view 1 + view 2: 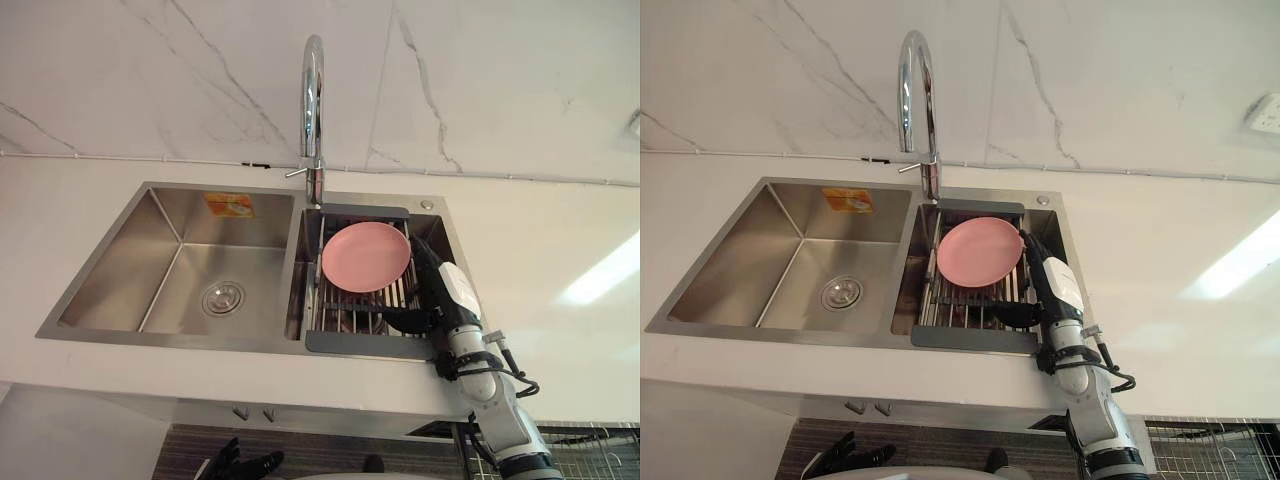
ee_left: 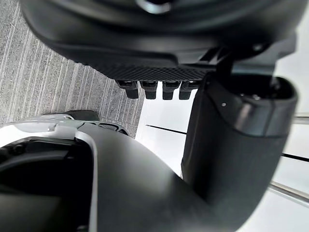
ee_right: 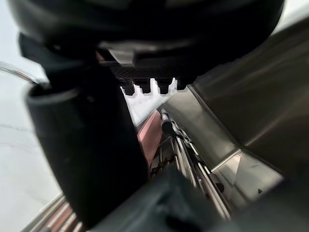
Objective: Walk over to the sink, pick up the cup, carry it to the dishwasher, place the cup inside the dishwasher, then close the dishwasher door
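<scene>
My right hand (image 1: 447, 287), dark with a white cover on its back, reaches into the sink's right basin along the right edge of a wire drying rack (image 1: 345, 312). Its thumb (image 3: 87, 159) and fingers look straight, and nothing shows between them. The dark rounded thing (image 1: 403, 320) over the rack's near right corner is the hand's own thumb. A pink plate (image 1: 365, 257) leans on the rack just left of the hand. My left hand (image 1: 245, 465) hangs relaxed below the counter's front edge.
The steel sink (image 1: 180, 260) has two basins, and a tall chrome tap (image 1: 313, 100) stands behind their divider. White counter surrounds it, with a marble wall behind. A wire dishwasher basket (image 1: 600, 450) shows below the counter at the lower right.
</scene>
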Robot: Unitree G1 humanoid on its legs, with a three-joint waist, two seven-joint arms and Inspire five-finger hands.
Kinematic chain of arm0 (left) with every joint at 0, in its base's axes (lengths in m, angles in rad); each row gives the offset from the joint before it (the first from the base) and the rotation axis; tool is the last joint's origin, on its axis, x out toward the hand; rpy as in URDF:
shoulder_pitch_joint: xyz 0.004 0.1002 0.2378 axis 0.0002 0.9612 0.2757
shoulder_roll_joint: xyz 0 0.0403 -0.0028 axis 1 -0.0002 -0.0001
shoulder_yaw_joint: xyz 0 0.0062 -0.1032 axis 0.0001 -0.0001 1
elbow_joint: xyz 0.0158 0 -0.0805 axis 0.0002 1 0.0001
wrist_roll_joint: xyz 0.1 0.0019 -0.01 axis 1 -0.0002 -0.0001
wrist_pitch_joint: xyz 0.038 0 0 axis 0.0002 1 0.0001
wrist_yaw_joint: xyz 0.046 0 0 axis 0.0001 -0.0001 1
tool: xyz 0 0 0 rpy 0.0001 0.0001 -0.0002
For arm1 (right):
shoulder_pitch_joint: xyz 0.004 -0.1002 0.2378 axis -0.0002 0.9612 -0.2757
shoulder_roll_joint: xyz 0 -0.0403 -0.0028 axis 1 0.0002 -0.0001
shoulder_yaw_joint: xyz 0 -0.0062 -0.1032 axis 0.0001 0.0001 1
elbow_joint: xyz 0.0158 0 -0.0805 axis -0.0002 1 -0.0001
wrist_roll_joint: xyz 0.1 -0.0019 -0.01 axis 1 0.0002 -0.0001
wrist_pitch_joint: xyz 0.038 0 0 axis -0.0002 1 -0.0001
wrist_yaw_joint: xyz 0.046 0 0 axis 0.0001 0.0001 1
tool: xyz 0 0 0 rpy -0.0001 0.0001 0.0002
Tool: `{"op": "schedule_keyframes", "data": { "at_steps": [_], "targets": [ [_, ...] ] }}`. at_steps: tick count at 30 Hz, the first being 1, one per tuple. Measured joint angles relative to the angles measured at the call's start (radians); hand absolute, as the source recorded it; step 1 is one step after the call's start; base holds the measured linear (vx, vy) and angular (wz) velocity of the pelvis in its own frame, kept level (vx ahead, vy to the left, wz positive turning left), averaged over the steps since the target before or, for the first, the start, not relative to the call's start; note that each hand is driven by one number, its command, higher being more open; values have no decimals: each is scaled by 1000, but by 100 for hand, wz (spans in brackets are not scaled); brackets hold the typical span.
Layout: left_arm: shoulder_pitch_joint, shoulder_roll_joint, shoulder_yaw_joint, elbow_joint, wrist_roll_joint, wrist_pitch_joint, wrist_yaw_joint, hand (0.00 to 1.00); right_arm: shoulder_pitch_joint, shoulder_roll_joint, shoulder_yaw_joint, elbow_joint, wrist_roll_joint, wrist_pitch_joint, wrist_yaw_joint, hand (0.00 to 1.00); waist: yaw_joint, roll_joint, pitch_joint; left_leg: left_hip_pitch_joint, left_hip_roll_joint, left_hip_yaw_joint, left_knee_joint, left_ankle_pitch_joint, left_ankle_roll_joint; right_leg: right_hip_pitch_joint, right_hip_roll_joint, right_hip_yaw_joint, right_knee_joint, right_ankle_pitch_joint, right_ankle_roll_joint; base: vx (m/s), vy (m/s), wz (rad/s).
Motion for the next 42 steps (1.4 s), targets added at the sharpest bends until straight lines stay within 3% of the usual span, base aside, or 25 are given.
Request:
{"op": "schedule_keyframes", "data": {
  "at_steps": [14,28,42],
  "targets": [
    [1,9,-19,-12,-1,16,1,100,-18,16,9,45,-2,20,-120,100,10,-5,-3,10,-1,-1,-16,5,7,7,0,-4,0,3,-1,-41,-4,1],
    [2,19,-21,-25,-2,23,-5,100,-93,13,83,110,-41,21,-118,100,16,-19,6,9,-2,-9,-24,18,4,5,0,-10,0,7,-3,-36,-4,1],
    [2,24,-21,-39,-3,47,-19,100,-181,-1,152,164,-41,80,-45,100,19,-20,13,4,-1,-15,-23,22,-1,4,0,-15,0,11,-2,-4,0,1]
  ]
}}
